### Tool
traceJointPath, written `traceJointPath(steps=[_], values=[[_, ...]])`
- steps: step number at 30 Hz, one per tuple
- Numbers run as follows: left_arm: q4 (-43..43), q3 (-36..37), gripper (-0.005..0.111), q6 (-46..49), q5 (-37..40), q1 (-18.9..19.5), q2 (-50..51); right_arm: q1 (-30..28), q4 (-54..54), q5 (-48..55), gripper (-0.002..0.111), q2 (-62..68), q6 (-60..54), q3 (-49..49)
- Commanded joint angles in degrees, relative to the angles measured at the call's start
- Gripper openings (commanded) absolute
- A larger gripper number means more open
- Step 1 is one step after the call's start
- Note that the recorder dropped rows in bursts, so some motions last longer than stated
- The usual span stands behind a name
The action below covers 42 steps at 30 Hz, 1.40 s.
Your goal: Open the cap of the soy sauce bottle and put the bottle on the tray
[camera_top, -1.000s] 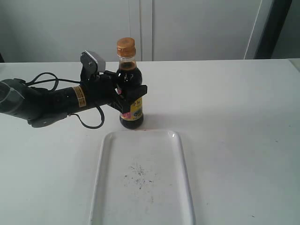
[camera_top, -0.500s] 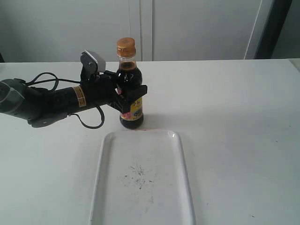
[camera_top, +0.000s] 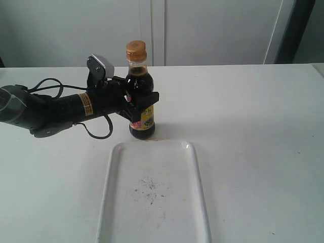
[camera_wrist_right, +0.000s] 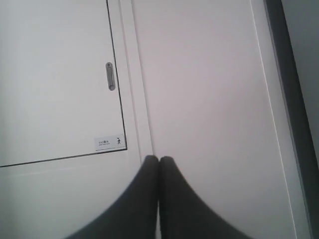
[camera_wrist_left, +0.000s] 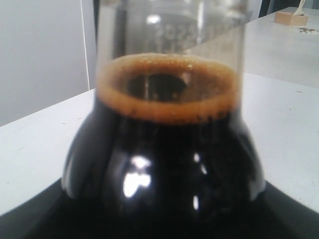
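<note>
The soy sauce bottle (camera_top: 140, 93) stands upright on the white table just behind the far edge of the tray (camera_top: 117, 202). Its orange-gold cap (camera_top: 135, 51) sits closed on top. My left gripper (camera_top: 141, 103) reaches in from the left and is shut on the bottle's body at label height. In the left wrist view the soy sauce bottle (camera_wrist_left: 164, 144) fills the picture, dark liquid with a foamy ring, and hides the jaws. My right gripper (camera_wrist_right: 159, 160) is shut on nothing and faces a white cabinet; it is out of the exterior view.
The left arm (camera_top: 45, 109) with its black cable lies across the table's left side. White cabinet doors (camera_top: 202, 30) stand behind the table. A small tan block (camera_wrist_left: 290, 18) rests on a far surface in the left wrist view.
</note>
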Motion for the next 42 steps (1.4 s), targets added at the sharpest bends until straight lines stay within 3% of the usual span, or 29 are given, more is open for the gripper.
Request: traceJointPath(steps=[1,11,17,32,42], values=[[0.25,-0.24,0.0,0.62,0.85,-0.09,-0.01,-0.39,-1.32,-0.69,0.0,7.15,-0.4,-5.16],[0.25,-0.24,0.0,0.4,0.85,-0.09,-0.01,0.47,-14.29,-1.21,0.0,22.3,8.63,-15.1],[0.38,-0.24,0.0,0.41,0.85,-0.09,-0.01,4.22,-15.19,-5.75,0.0,30.61,8.93,-18.79],[0.49,-0.24,0.0,0.41,0.85,-0.09,-0.01,14.89,-12.76,-10.2,0.0,48.67,-3.59,-25.97],[0.68,-0.24,0.0,0.41,0.95,-0.09,-0.01,18.87,-4.49,-23.25,0.0,61.01,-19.98,-27.44]])
